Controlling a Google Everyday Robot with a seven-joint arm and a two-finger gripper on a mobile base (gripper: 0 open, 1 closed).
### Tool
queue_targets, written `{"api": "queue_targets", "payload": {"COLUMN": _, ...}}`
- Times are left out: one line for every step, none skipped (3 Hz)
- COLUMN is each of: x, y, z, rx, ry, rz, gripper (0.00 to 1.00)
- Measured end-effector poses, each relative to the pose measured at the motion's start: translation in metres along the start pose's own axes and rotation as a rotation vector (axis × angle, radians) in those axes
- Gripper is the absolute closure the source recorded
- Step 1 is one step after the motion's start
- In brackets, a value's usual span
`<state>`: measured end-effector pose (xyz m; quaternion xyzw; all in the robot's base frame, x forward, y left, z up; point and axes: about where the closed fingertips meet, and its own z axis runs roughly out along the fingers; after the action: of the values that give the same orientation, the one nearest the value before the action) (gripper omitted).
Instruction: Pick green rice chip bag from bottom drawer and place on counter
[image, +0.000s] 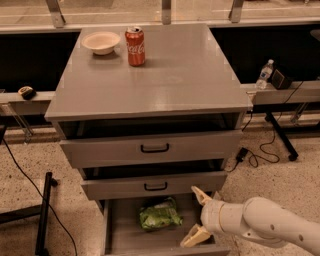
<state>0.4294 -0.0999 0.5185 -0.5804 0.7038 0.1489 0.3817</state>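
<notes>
The green rice chip bag (160, 215) lies crinkled inside the open bottom drawer (117, 232), toward its back middle. My gripper (197, 216) is open, low at the drawer's right side, just right of the bag and not touching it; one cream finger (201, 195) points up-left and the other is down near the drawer front. The white arm reaches in from the lower right. The grey counter (185, 75) tops the cabinet above.
A red cola can (135, 46) and a white bowl (101, 42) stand at the counter's back left. The two upper drawers with black handles (154, 148) are partly pulled out. A water bottle (263, 74) stands on the right ledge. A black stand (44, 210) is at left.
</notes>
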Motion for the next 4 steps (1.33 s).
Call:
{"api": "queue_targets", "payload": {"x": 0.058, "y": -0.044, "z": 0.037, "rx": 0.127, "ry": 0.005, "rz": 0.015, "gripper": 0.0}}
{"api": "queue_targets", "payload": {"x": 0.118, "y": -0.04, "z": 0.074, "rx": 0.149, "ry": -0.004, "rz": 0.067, "gripper": 0.0}}
{"api": "queue_targets", "payload": {"x": 0.161, "y": -0.028, "z": 0.092, "rx": 0.126, "ry": -0.024, "rz": 0.101, "gripper": 0.0}}
{"api": "queue_targets", "payload": {"x": 0.162, "y": -0.025, "z": 0.097, "rx": 0.119, "ry": -0.033, "rz": 0.11, "gripper": 0.0}}
